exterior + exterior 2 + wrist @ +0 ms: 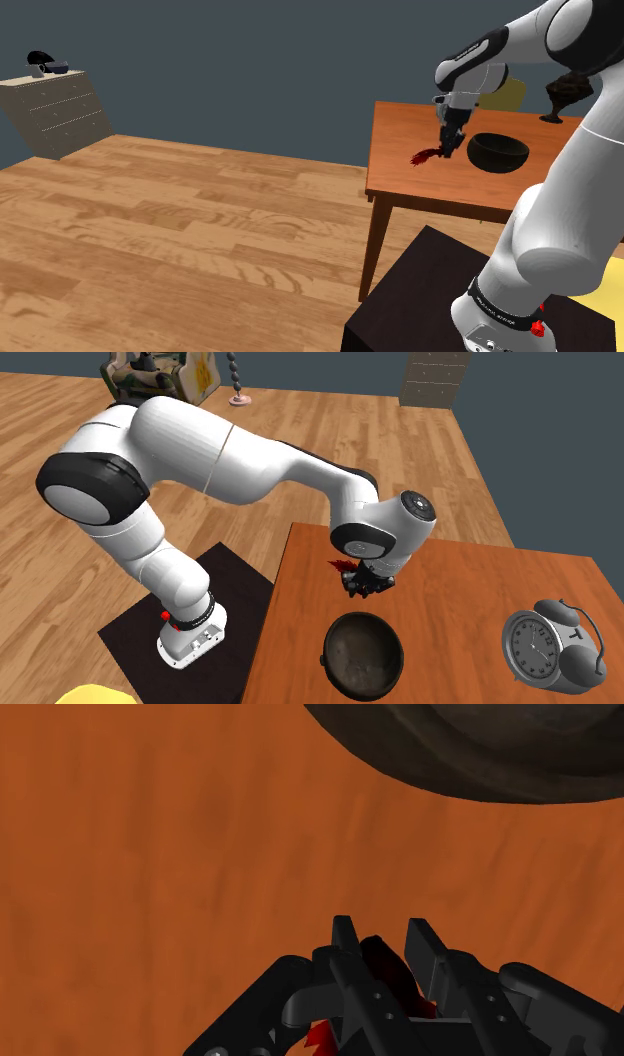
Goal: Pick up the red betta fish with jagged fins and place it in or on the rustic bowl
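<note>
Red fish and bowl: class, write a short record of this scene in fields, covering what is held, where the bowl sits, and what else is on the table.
held thing: red fish, clasped between the jaws
jaws: shut on the fish, pointing down over the table
bowl: dark bowl, upright on the table, nothing seen inside
fish and bowl: fish beside the bowl, not yet in it
also on table: grey alarm clock

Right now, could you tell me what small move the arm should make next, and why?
Probably carry the red jagged-finned fish sideways over the dark round bowl: the black gripper clasps it, beside the bowl, above the orange-brown table.
</note>
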### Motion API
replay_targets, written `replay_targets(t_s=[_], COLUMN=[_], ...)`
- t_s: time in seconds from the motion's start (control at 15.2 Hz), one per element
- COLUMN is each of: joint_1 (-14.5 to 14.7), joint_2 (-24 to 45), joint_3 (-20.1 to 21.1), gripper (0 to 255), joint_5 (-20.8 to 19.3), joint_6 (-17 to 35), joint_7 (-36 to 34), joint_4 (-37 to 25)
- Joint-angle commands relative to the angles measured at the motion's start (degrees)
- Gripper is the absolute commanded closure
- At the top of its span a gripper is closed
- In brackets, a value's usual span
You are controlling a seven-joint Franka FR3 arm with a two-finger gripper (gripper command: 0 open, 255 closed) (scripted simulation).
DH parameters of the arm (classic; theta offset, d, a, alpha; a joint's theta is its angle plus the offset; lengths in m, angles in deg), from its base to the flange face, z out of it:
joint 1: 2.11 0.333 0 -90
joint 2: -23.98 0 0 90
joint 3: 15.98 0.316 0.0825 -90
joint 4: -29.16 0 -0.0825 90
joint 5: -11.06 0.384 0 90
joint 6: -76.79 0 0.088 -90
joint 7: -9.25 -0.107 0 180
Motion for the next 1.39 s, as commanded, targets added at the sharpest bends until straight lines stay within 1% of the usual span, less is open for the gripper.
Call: replay_targets(t_s=[0.0, 0.59, 1.32], joint_1=[0.1, 0.0, 0.0], joint_2=[-1.4, -5.7, -8.2], joint_3=[0.3, 1.9, 3.5], gripper=[255, 255, 255], joint_5=[-1.2, -4.6, -6.2], joint_6=[-1.5, -8.4, -16.9], joint_7=[-1.1, -4.1, -5.8], joint_4=[-0.7, -5.3, -12.3])
